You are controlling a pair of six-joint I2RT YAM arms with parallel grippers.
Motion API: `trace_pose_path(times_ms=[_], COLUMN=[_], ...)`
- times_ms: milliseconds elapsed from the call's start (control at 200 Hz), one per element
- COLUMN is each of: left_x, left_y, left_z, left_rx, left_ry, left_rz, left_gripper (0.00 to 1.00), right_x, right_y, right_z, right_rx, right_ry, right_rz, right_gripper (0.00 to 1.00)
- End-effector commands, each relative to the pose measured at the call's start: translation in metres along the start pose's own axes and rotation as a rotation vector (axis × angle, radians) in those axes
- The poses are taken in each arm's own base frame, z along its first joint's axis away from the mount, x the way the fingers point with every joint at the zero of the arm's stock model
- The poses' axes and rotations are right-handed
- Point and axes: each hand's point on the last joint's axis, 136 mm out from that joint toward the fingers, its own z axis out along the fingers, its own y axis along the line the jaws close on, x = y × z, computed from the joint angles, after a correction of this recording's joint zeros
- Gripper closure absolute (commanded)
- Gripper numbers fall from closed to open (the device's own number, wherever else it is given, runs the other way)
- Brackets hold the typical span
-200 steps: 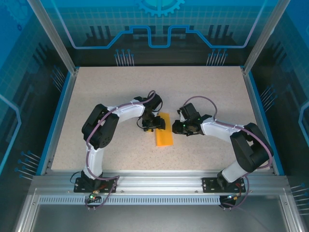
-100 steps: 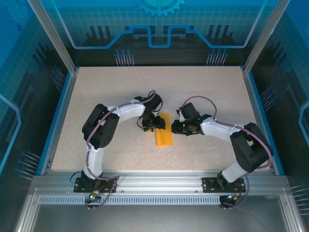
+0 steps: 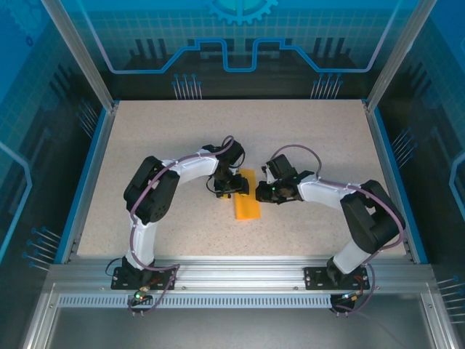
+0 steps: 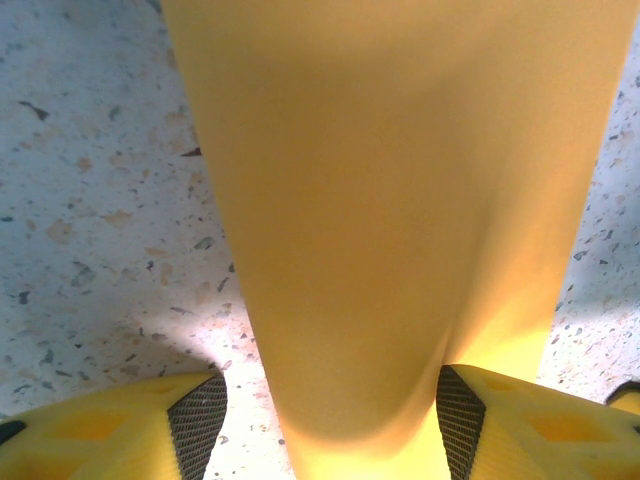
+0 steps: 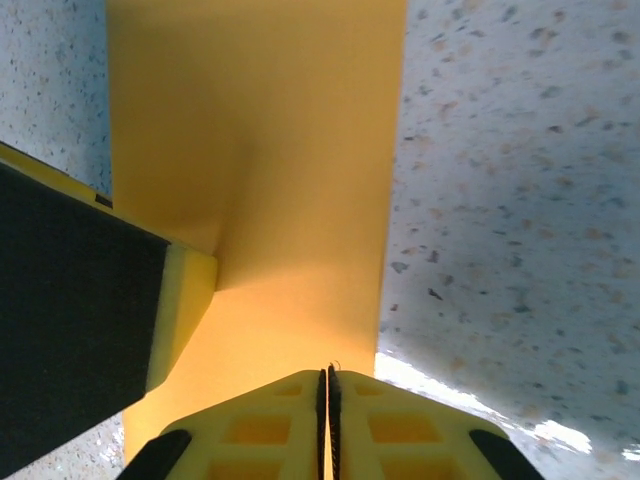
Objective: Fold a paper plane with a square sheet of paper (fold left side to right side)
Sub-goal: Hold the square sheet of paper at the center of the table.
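The square sheet of paper (image 3: 248, 206) is bright orange and lies folded into a long narrow strip at the table's middle. My left gripper (image 3: 232, 186) is open over the middle of its length. In the left wrist view the paper (image 4: 400, 180) runs between the pads (image 4: 198, 418); the right pad is over it, inside its right edge, and the left pad stands apart. My right gripper (image 3: 260, 191) is nearly shut, its tips at the strip's right side. In the right wrist view the nearly shut tips (image 5: 327, 395) rest over the paper (image 5: 290, 140), near its right edge.
The speckled beige tabletop (image 3: 167, 138) is bounded by blue rails and aluminium posts. One finger of the left gripper (image 5: 85, 300) rises at the left of the right wrist view. Both arms bend inward, their bases at the near edge.
The right arm has shifted a little left toward the paper and its jaws have closed slightly. The left arm and the paper have not moved.
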Motion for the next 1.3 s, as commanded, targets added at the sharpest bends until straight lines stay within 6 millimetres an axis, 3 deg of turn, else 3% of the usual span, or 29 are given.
trace_pose_path(times_ms=[0, 135, 155, 205, 680, 795, 1080, 1195, 1295], left_x=[0.014, 0.015, 0.014, 0.014, 0.013, 0.011, 0.004, 0.010, 0.015], left_y=[0.006, 0.006, 0.006, 0.005, 0.000, -0.007, -0.030, -0.037, -0.043], left_z=[0.056, 0.056, 0.056, 0.056, 0.046, 0.030, -0.043, -0.054, -0.054], left_rx=[-0.004, -0.004, -0.002, -0.001, 0.018, 0.034, 0.084, 0.130, 0.174], left_ry=[0.073, 0.073, 0.072, 0.073, 0.054, 0.026, -0.124, -0.135, -0.121], left_rz=[0.022, 0.020, 0.021, 0.022, 0.041, 0.067, 0.172, 0.189, 0.196], left_gripper=[0.36, 0.36, 0.36, 0.36, 0.36, 0.35, 0.29, 0.32, 0.43], right_x=[-0.002, 0.004, -0.005, -0.005, 0.024, 0.030, 0.036, 0.038, 0.039], right_y=[0.016, 0.011, 0.018, 0.017, -0.013, -0.017, -0.024, -0.026, -0.026], right_z=[0.005, 0.013, 0.011, 0.014, 0.031, 0.035, 0.039, 0.039, 0.039], right_rx=[-0.043, -0.029, -0.039, -0.034, 0.079, 0.094, 0.120, 0.127, 0.128], right_ry=[0.017, 0.041, 0.023, 0.031, 0.160, 0.186, 0.207, 0.212, 0.216], right_rz=[-0.027, -0.021, -0.026, -0.023, 0.029, 0.040, 0.051, 0.052, 0.051], right_gripper=[0.89, 0.89, 0.89, 0.89, 0.90, 0.89, 0.90, 0.90, 0.90])
